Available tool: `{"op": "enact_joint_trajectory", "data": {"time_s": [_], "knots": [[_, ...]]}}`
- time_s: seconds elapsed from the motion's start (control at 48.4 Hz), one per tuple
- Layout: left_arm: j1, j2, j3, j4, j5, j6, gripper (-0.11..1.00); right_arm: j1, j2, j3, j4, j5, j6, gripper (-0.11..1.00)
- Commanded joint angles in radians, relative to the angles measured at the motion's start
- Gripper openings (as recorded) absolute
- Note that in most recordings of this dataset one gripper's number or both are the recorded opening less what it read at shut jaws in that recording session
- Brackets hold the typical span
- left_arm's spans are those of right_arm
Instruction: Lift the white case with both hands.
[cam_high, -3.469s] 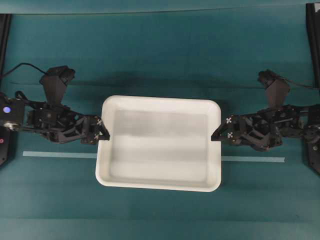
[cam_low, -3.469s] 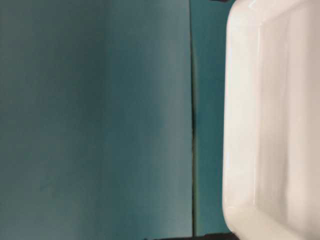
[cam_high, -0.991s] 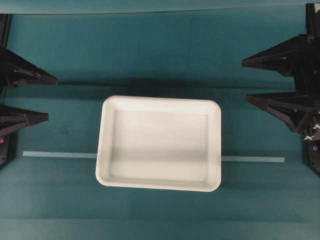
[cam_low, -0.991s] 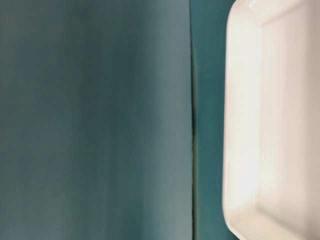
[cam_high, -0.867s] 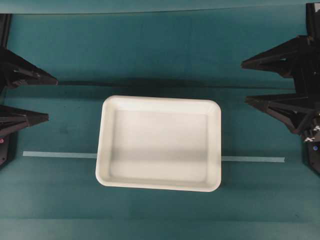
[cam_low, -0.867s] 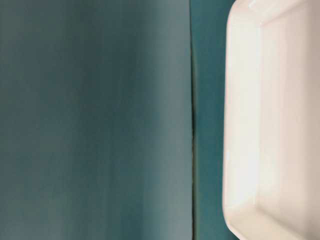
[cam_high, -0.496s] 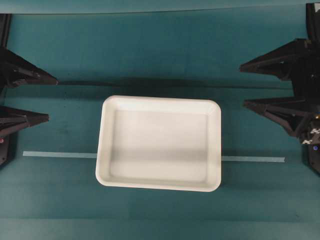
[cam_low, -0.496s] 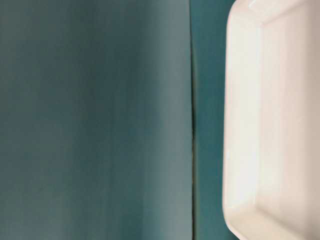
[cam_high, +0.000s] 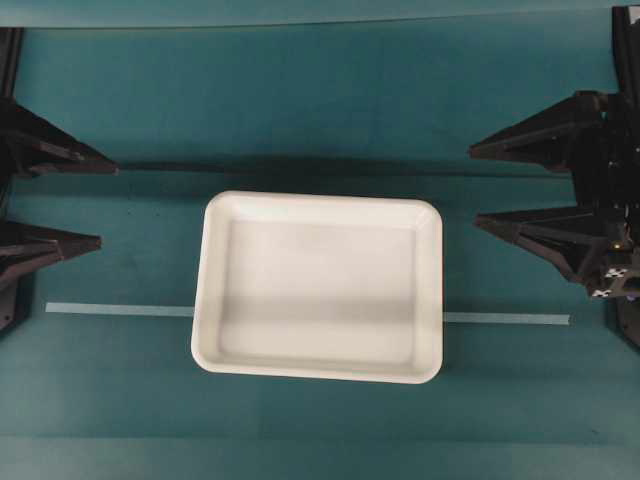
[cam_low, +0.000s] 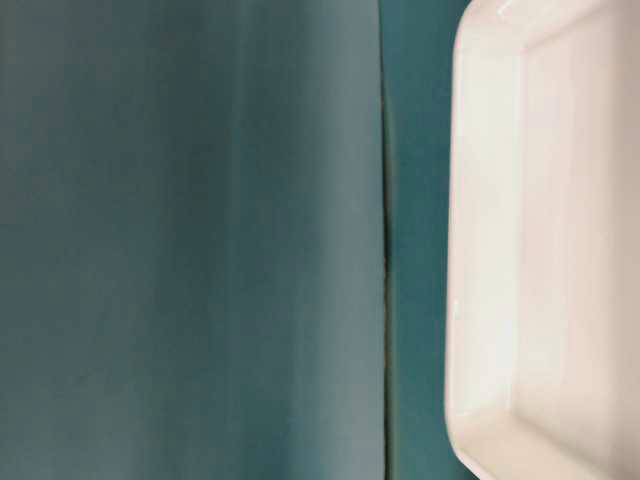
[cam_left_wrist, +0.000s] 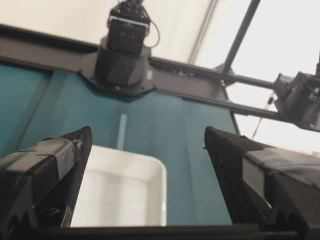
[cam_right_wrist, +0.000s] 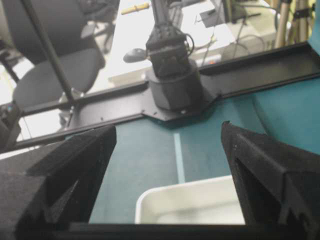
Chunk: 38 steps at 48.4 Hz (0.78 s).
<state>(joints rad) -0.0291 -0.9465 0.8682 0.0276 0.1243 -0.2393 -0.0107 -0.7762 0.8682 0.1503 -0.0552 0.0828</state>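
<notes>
Case (cam_high: 318, 290) lies flat on table (cam_high: 320, 100), midway between left hand (cam_high: 103, 200) and right hand (cam_high: 472, 186), both released, well apart from its short ends

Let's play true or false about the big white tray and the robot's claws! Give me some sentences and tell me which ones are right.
1. The white case sits on the teal table. True.
2. The left end effector is pinching the case's rim. False: it is open, off to the side and apart from the case.
3. The right end effector is open. True.
4. A ball lies inside the case. False: nothing shows inside it.
5. A pale tape strip runs across the table. True.
</notes>
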Motion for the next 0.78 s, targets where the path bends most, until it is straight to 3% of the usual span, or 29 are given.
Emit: {"op": "enact_joint_trajectory", "data": {"time_s": [0.0,0.764], "knots": [[-0.006,0.020,-0.009,0.003,-0.005,0.003,0.96,0.003,0.029,-0.008,-0.002,-0.015,-0.005,0.90],[-0.008,0.012,-0.003,0.002,-0.009,0.025,0.96,0.018,0.034,-0.008,-0.003,-0.026,-0.006,0.90]]}}
